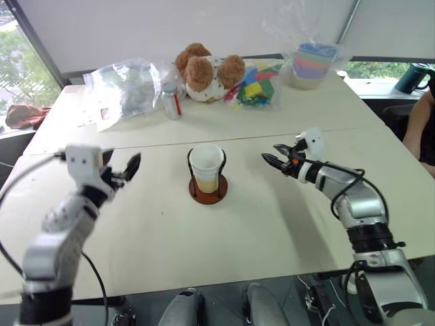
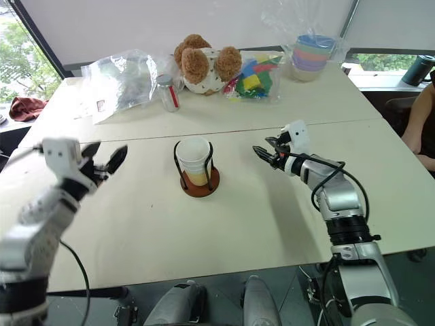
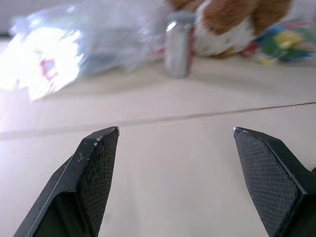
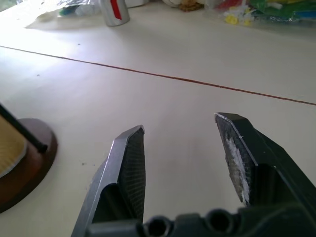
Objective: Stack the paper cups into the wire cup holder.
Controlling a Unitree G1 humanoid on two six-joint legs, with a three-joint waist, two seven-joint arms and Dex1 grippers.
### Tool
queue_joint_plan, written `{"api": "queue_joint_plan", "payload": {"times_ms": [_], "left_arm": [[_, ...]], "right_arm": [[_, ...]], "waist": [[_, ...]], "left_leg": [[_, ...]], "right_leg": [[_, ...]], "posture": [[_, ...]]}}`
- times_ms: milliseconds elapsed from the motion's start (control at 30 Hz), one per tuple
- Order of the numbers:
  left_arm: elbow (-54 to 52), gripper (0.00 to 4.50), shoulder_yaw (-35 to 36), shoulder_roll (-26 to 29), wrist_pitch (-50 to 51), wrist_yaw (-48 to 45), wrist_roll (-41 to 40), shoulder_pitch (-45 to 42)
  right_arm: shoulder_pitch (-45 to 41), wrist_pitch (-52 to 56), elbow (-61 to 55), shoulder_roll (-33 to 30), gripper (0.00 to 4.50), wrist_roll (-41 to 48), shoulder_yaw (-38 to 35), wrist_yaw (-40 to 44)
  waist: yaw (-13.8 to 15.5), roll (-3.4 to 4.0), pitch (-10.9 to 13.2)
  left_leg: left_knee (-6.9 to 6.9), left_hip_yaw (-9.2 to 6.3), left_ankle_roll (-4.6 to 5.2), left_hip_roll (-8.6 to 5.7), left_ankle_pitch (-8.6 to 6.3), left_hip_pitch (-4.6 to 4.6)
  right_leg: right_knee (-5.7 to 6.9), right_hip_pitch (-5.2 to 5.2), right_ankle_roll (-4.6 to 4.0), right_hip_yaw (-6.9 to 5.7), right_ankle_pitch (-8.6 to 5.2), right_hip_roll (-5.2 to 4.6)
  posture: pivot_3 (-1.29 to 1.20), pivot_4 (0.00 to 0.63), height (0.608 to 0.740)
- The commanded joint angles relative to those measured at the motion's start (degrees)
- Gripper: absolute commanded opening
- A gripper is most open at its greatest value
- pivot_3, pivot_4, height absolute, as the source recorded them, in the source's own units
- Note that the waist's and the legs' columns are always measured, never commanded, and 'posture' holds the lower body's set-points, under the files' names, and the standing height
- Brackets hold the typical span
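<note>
Paper cups (image 1: 206,167) upright, mouths up

Light: bright day, coming from the windows (image 1: 20,61) behind the table (image 1: 272,231).
Glare: the plastic bag (image 3: 54,59) shines white, far past the left gripper (image 3: 175,136).
Blur: the bottle (image 3: 177,44) and teddy (image 3: 232,19) beyond its fingers look smeared.
Sharp: the right gripper (image 4: 180,123) and the table under it.
Shadows: soft, pale.

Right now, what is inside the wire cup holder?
The paper cups stand upright inside the wire cup holder, between its black loops, white inside showing. How many are nested cannot be counted, because the outer cup covers the rest.
</note>
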Motion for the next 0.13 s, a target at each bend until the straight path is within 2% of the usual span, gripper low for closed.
{"api": "queue_joint_plan", "payload": {"times_ms": [33,133], "left_arm": [[-5.08,3.79,0.82,-2.37,-2.38,2.55,2.61,1.73],[-3.98,3.79,1.42,-4.83,-4.58,3.30,4.54,3.61]], "right_arm": [[-1.67,-4.72,2.70,1.95,2.45,-1.16,-3.21,-3.26],[-2.05,-6.91,5.46,3.38,2.45,-2.61,-3.38,-5.11]], "waist": [[0.45,0.00,-0.01],[0.44,0.02,-0.03]], "left_leg": [[0.00,0.00,0.00,0.00,0.00,0.00],[0.00,0.04,0.00,-0.01,0.00,0.18]], "right_leg": [[0.00,0.02,-0.03,-0.01,0.03,0.00],[-0.04,0.21,-0.07,-0.05,0.09,0.02]], "posture": [[0.00,0.150,0.740],[0.00,0.150,0.740]]}}
